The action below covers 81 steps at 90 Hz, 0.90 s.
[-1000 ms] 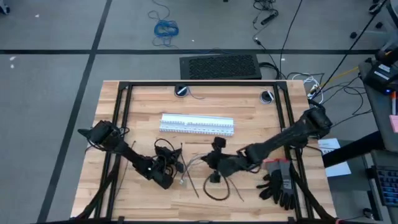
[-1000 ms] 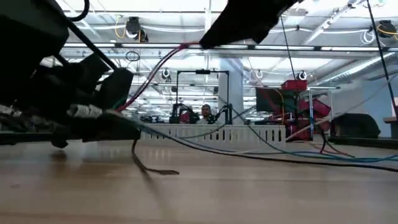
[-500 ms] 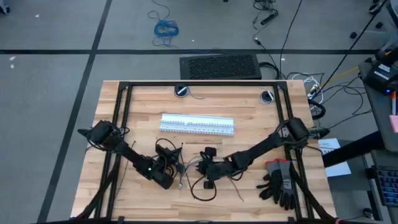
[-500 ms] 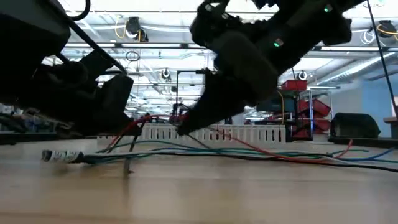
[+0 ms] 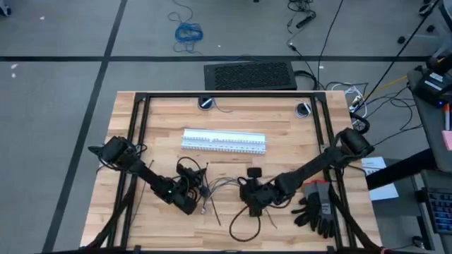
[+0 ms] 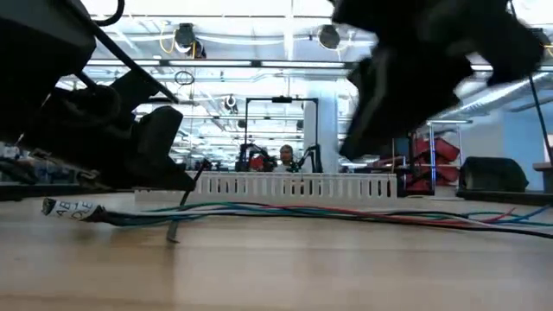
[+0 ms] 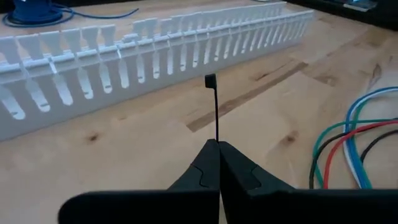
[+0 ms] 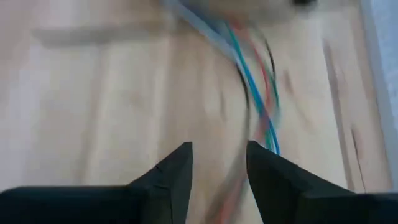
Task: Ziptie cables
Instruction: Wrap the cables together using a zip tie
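The right gripper has let go and pulled back from the cables, open, while the left gripper stays clamped on a ziptie.

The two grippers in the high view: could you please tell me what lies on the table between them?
In the high view, the cables lie between the left gripper, shut on a ziptie, and the open right gripper; the rest is bare wood.

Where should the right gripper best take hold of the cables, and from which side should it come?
Grip the cables at the stretch where the wires run close together, coming straight from above. They lie flat on the table, and the open right gripper hangs over them with one finger on each side.
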{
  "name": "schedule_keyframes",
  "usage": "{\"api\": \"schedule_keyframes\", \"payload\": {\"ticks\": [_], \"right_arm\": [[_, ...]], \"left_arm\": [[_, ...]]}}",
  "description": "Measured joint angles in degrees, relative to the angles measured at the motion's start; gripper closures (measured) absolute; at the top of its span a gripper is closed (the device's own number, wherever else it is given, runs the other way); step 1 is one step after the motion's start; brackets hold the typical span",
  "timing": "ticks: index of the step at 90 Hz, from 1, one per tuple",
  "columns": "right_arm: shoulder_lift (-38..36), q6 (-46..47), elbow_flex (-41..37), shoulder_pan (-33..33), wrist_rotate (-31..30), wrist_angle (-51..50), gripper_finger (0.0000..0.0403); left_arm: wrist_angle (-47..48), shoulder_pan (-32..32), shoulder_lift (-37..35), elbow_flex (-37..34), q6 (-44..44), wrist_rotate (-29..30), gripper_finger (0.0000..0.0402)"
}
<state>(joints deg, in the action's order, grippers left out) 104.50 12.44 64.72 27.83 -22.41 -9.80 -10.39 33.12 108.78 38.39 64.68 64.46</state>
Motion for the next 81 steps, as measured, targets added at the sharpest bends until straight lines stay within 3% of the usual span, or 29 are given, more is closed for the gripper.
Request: {"api": "schedule_keyframes", "payload": {"ticks": [15,34,59,81], "right_arm": [[4.59,-8.77,0.01,-2.72,12.42,14.89,0.0312],[9.78,-8.54,0.06,-7.76,15.48,21.40,0.0396],[14.54,-4.56,0.81,-12.44,15.05,18.41,0.0403],[12.51,0.04,1.16,-10.40,12.48,3.78,0.0403]], "left_arm": [[0.52,-0.11,-1.23,0.02,-1.15,-0.15,0.0402],[0.38,-0.78,-1.36,0.02,1.50,-0.15,0.0402],[0.15,-1.18,-1.36,0.02,2.39,-0.47,0.0402],[0.28,-1.07,-1.36,0.02,2.43,-1.29,0.0402]]}}
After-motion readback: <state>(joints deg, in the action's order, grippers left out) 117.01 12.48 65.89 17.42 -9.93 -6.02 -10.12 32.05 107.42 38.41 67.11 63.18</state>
